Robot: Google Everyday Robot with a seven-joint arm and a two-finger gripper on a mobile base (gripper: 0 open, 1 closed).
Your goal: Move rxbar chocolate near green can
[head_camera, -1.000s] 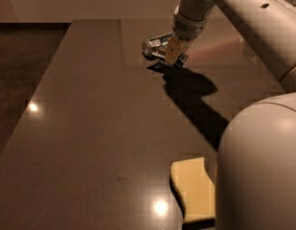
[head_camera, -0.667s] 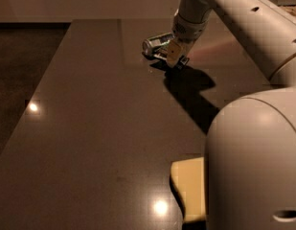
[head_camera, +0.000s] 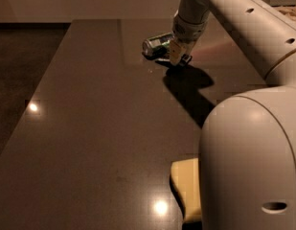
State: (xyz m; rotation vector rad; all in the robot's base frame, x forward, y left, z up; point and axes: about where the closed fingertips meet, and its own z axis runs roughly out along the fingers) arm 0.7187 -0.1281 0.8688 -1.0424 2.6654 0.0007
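- The arm [head_camera: 243,28] is stretched from the near right towards the far middle.
- The gripper [head_camera: 178,57] is pointed downward, held low over the worktop [head_camera: 99,128].

My smooth cream-white arm [head_camera: 243,18] carries small dark holes; my pale claw [head_camera: 178,56] hangs at the far end of the worktop [head_camera: 99,128].

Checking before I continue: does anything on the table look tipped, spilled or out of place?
Only the green and silver can: it lies on its side at the far end of the table, beside the gripper. No spill shows; the pale yellow sponge lies flat near the front.
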